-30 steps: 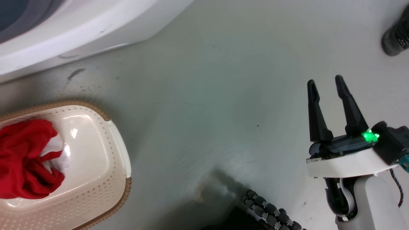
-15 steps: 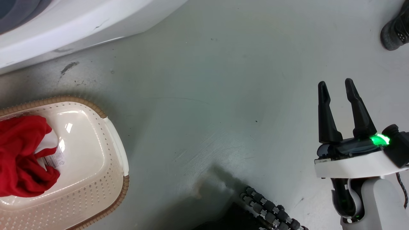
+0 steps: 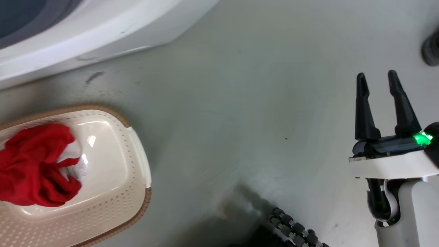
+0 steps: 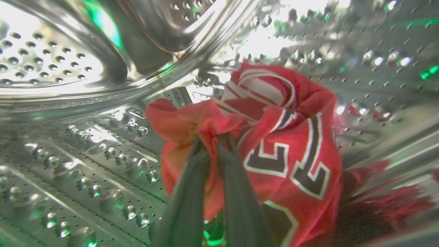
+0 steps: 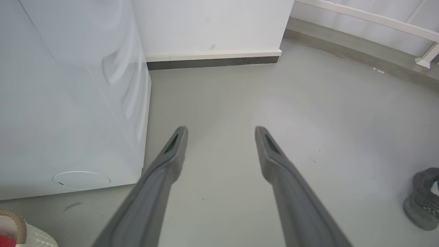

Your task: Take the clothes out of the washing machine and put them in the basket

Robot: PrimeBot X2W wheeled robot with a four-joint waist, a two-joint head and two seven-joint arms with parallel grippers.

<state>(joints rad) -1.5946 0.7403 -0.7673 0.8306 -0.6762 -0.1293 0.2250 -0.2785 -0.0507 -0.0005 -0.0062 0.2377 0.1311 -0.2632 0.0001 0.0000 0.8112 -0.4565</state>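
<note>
Inside the perforated steel drum [image 4: 68, 144] of the washing machine [image 3: 103, 27], my left gripper [image 4: 212, 140] is shut on a red jersey [image 4: 288, 144] with black-and-white lettering, pinching a fold of its fabric. More red cloth [image 4: 387, 199] lies low in the drum to the right. The cream basket [image 3: 113, 185] with a brown rim stands on the floor at the head view's lower left, holding a red garment [image 3: 34, 168] with a white patch. My right gripper [image 3: 377, 79] hangs open over bare floor at the right, nothing between its fingers.
A person's dark grey shoe [image 5: 423, 199] rests on the floor at the far right. The machine's white side panel [image 5: 68, 103] rises left of my right gripper. A black ribbed cable [image 3: 295, 230] lies at the head view's bottom edge. A white wall with dark skirting [image 5: 212, 62] stands behind.
The head camera has shifted, sliding the whole scene right and slightly down since half a second ago. My right gripper sits a little higher and stays open. The garment in the basket lies as before.
</note>
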